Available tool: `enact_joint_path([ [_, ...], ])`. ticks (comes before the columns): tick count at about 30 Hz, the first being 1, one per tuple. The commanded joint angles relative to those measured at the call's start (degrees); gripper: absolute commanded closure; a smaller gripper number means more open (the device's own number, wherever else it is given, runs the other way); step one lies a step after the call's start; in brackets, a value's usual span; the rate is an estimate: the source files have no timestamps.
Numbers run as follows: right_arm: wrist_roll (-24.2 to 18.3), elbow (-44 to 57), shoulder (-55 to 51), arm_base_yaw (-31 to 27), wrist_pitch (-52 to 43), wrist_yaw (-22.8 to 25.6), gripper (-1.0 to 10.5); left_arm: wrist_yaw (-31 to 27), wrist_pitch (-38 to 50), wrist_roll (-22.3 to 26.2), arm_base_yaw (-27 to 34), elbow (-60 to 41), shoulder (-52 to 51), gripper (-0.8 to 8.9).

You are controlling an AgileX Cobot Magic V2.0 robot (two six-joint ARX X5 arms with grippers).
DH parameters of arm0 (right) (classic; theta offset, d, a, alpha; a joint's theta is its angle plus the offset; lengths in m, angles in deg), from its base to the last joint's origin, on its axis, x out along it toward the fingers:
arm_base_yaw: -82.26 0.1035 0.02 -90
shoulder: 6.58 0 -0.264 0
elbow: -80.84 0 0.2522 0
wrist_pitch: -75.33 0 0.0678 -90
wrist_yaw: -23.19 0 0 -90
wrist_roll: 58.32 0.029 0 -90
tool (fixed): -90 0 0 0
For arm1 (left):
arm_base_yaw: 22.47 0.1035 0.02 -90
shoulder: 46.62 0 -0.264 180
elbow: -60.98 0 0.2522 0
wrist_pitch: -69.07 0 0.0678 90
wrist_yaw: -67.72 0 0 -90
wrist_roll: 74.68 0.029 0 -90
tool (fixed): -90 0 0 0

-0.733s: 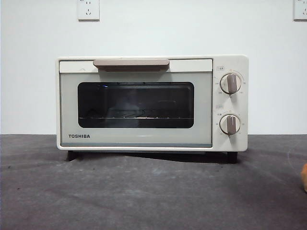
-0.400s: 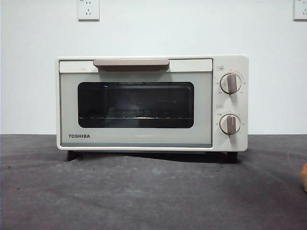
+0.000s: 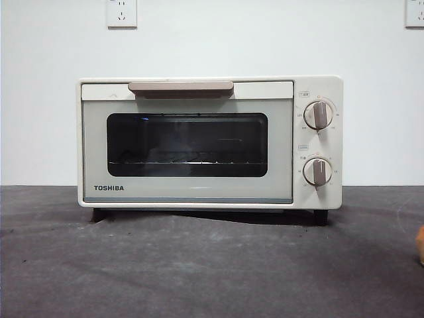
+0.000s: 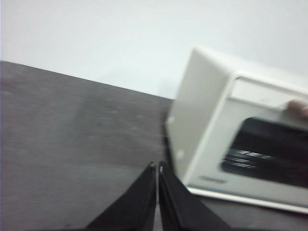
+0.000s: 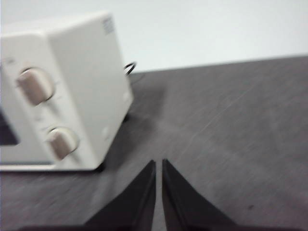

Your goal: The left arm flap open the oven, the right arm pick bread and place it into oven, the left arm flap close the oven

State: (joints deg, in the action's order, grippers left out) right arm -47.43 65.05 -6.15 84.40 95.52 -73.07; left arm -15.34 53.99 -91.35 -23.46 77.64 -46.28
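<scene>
So both my left gripper [image 4: 157, 166] and right gripper [image 5: 159, 163] hover pinched empty over open grey tabletop [image 3: 199, 271] flanking the closed cream boxy TOSHIBA-branded oven [image 3: 211, 142].

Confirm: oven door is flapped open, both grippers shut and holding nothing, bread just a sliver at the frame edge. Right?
Not quite. The oven door is closed, flush with its front, handle up top, as the front view shows. The rest holds: left gripper and right gripper are shut and empty, and the bread peeks in at the edge.
</scene>
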Motion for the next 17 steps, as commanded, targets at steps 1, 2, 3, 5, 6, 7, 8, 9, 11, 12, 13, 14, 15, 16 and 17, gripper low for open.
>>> enact_joint_path([
  [1,4.1,-3.7,0.7,-0.1,1.0,-1.9,9.3,4.3,0.9,-6.6,-0.1,3.1,0.4,7.94],
  [2,5.4,-4.8,1.1,-0.1,1.9,-2.4,9.3,5.9,0.9,-7.5,-0.1,4.0,0.7,7.94],
  [3,6.2,-6.3,1.7,-0.1,3.1,-3.1,9.3,7.8,0.9,-8.5,-0.2,5.2,1.0,7.94],
  [5,6.9,-9.3,3.0,0.0,4.9,-4.5,9.3,10.5,0.7,-9.7,-0.2,7.6,1.8,7.94],
  [6,7.2,-11.1,3.9,0.0,5.9,-5.1,9.3,11.0,0.3,-10.1,-0.2,9.1,2.3,7.94],
  [7,7.2,-12.9,4.7,0.0,6.9,-5.6,9.3,10.9,-0.5,-10.0,-0.2,10.7,2.9,7.94],
  [8,7.2,-15.2,5.8,0.0,8.4,-5.7,9.3,10.8,-1.7,-10.0,-0.2,12.6,3.6,7.94],
  [9,7.2,-17.0,6.7,0.0,9.6,-5.7,9.3,10.7,-2.6,-10.0,-0.2,14.6,4.5,7.94],
  [11,7.1,-21.0,9.1,0.0,12.2,-5.7,9.3,10.6,-4.8,-10.0,-0.2,18.2,6.7,7.94],
  [12,6.9,-22.9,10.6,0.0,13.2,-5.6,9.3,10.7,-6.4,-10.0,-0.2,20.2,8.2,7.94],
  [13,6.5,-24.6,12.2,0.0,14.0,-5.7,9.3,10.7,-8.2,-10.0,-0.2,22.3,9.8,7.94],
  [14,6.2,-26.1,13.6,0.0,14.8,-5.7,9.3,10.7,-9.6,-10.0,-0.2,24.1,11.4,7.94],
  [15,5.8,-27.8,15.3,0.0,15.6,-5.7,9.3,10.7,-11.1,-10.0,-0.2,26.1,13.1,7.95],
  [16,5.0,-29.4,17.1,0.0,16.3,-5.7,9.3,10.7,-12.4,-10.0,-0.2,28.0,15.0,7.94],
  [17,4.6,-30.6,18.5,0.0,16.7,-5.8,9.3,10.8,-13.4,-10.0,-0.2,29.6,16.5,7.94],
])
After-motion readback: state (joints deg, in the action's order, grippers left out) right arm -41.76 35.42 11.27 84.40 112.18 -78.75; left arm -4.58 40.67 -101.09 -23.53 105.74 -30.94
